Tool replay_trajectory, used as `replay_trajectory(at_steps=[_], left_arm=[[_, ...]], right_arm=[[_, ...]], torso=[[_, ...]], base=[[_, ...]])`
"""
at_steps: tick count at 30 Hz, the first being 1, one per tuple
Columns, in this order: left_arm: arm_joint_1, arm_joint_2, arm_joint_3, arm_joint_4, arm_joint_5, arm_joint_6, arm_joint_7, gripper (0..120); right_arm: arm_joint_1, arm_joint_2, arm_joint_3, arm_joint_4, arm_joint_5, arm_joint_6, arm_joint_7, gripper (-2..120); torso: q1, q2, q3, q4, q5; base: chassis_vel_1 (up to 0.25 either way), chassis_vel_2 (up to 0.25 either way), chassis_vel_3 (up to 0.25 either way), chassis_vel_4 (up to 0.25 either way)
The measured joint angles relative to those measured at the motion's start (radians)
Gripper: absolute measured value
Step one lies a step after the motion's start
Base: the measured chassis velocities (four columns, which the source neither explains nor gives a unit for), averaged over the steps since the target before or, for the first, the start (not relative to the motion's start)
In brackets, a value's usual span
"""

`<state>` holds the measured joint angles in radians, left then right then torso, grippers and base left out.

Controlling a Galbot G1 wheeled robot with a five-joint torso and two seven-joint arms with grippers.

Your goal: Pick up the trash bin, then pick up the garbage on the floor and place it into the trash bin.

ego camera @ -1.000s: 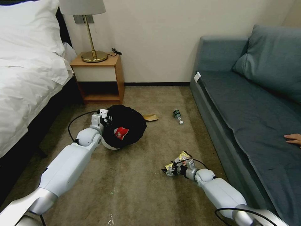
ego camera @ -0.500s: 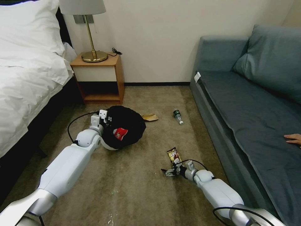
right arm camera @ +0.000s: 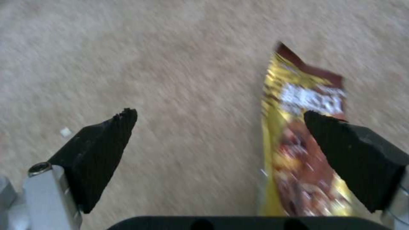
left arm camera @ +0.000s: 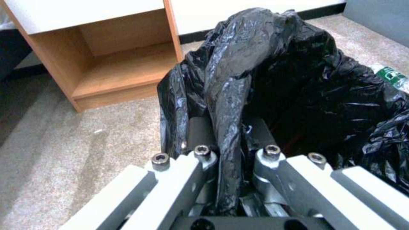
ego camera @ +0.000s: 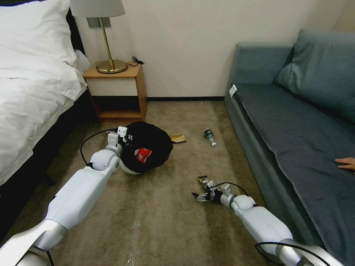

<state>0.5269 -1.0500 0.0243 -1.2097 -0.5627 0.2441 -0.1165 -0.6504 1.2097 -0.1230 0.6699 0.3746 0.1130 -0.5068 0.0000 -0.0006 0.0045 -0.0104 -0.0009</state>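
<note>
The snack wrapper [right arm camera: 298, 150] lay on the carpet partly behind one finger [right arm camera: 353, 156] of the right pincer [ego camera: 201, 195], its lower end cut off. That pincer hung low over the floor with jaws spread wide and nothing between them, its arm reaching forward. The left pincer [left arm camera: 230, 140] was clamped on the black bag folded over the trash bin [ego camera: 146, 147], its fingertips buried in the plastic. A red-and-white packet [ego camera: 142, 154] sat inside the bin. Beyond it lay crumpled tan paper [ego camera: 178, 138] and a small bottle [ego camera: 209, 136].
</note>
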Motion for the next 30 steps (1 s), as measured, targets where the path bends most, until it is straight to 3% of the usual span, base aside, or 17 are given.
replay_trajectory(at_steps=[23, 26, 29, 30], left_arm=[[0.012, -0.024, 0.002, 0.009, 0.011, -0.002, 0.001, 5], [0.012, -0.029, 0.000, 0.010, 0.012, -0.004, 0.001, 5], [0.012, -0.030, 0.000, 0.012, 0.013, -0.005, 0.001, 5], [0.012, -0.031, -0.001, 0.013, 0.014, -0.005, 0.001, 5]], right_arm=[[-0.012, 0.002, 0.073, -0.118, -0.096, 0.052, -0.019, 100], [-0.010, 0.011, 0.091, -0.139, -0.108, 0.059, -0.029, 86], [-0.010, 0.012, 0.093, -0.144, -0.108, 0.060, -0.031, 82], [-0.009, 0.012, 0.096, -0.148, -0.109, 0.062, -0.035, 72]], torso=[[0.000, 0.000, 0.000, 0.0001, -0.0001], [0.000, 0.000, 0.000, 0.0000, 0.0000], [0.000, 0.000, 0.000, 0.0000, -0.0001], [0.000, 0.000, 0.000, 0.0000, -0.0001]], base=[[0.000, 0.000, 0.000, 0.000], [0.000, 0.000, 0.000, 0.000], [0.000, 0.000, 0.000, 0.000], [0.000, 0.000, 0.000, 0.000]])
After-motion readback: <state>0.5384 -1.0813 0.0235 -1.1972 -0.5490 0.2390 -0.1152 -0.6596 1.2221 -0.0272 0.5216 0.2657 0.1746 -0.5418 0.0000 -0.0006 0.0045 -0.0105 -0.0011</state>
